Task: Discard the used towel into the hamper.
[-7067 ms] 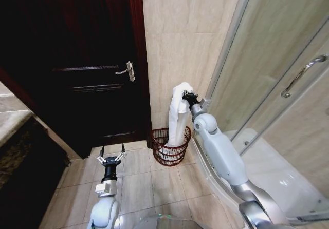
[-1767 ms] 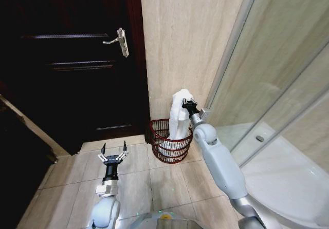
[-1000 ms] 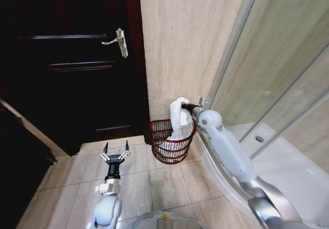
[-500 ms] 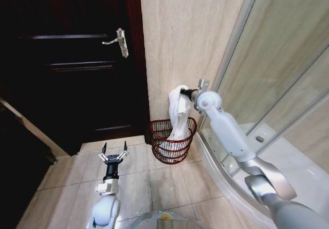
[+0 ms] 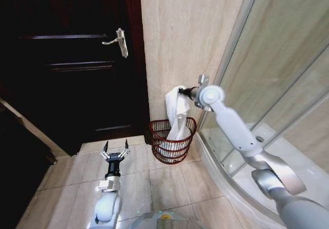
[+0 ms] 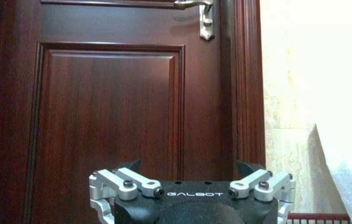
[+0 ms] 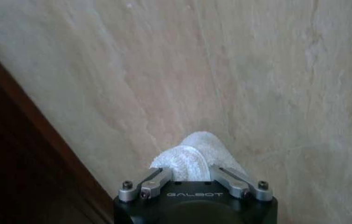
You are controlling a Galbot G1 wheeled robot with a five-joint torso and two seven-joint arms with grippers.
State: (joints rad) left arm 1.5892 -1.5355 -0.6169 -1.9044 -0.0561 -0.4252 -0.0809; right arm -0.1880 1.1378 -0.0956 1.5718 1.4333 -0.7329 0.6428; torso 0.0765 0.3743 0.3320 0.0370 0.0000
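The right tool (image 5: 186, 91) is gripping the top of the white towel (image 5: 176, 113) and has come down since earlier, when it was sitting higher over the hamper (image 5: 172, 139). The towel is now hanging as a strip against the beige wall, its lower end trailing down inside the hamper's rim, where more white cloth appears to be lying, though the wire weave is hiding how much. Judging by that, the towel is only partly in, and the drop is not yet done. In the right wrist view the fingers are closing narrowly on a fold of towel. The left tool (image 5: 115, 151) is hovering low over the floor tiles near the dark door (image 5: 77, 75), fingers spread wide and empty. "GALBOT" is printed on both tools' wrist housings.
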